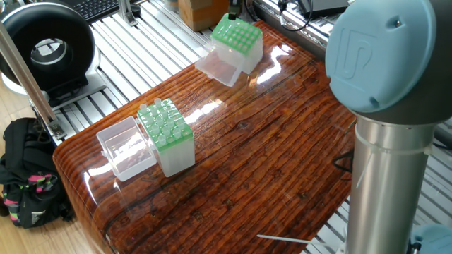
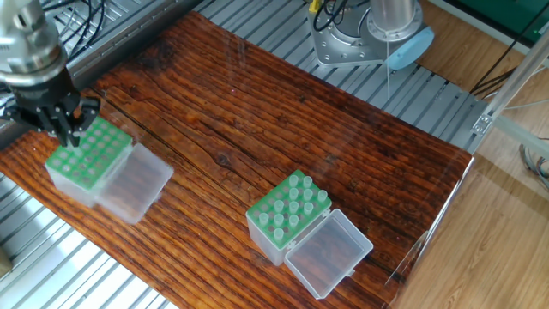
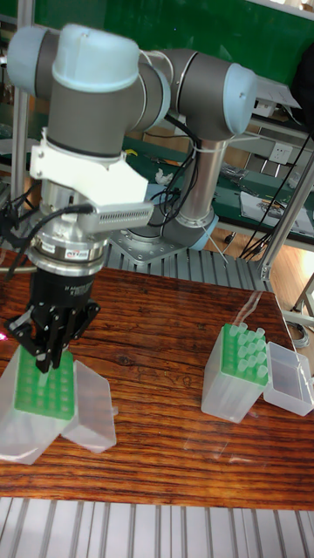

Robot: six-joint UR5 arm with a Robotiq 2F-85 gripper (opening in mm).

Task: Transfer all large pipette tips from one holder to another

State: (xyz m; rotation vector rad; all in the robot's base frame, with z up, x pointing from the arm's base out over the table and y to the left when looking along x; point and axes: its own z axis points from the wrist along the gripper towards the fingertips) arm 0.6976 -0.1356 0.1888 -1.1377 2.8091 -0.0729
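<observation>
Pincer: the black pincer (image 2: 66, 133) points down onto the green top of the tilted tip box (image 2: 88, 151). Its fingers (image 3: 54, 349) are bunched close together. I cannot tell if they grip anything.

Tilted tip box: this clear box leans over, with one side off the surface (image 2: 283, 129). Its open lid (image 2: 133, 182) hangs at 5 o'clock from the pincer in the other fixed view. I cannot make out any tips in its green grid.

Large pipette tips: the large pipette tips (image 2: 292, 204) stand upright in the second tip box (image 2: 287, 216). That box is well apart from the pincer, toward 4 o'clock in the other fixed view. In the tall fixed view the tips (image 3: 249, 341) sit at 3 o'clock from the pincer.

Second lid: a clear lid (image 2: 328, 252) lies open, touching the second tip box at its 5 o'clock side.

Edges: the tilted tip box is near the surface's edge, by the metal slats (image 2: 51, 257). The second tip box is near the edge at 5 o'clock.

Open room: bare shiny wood lies between the two boxes.

Around: a black round machine (image 1: 46, 46) and a black bag (image 1: 25, 173) sit off the surface in one fixed view. The arm's grey post (image 1: 392, 176) blocks the 3 o'clock side there.
</observation>
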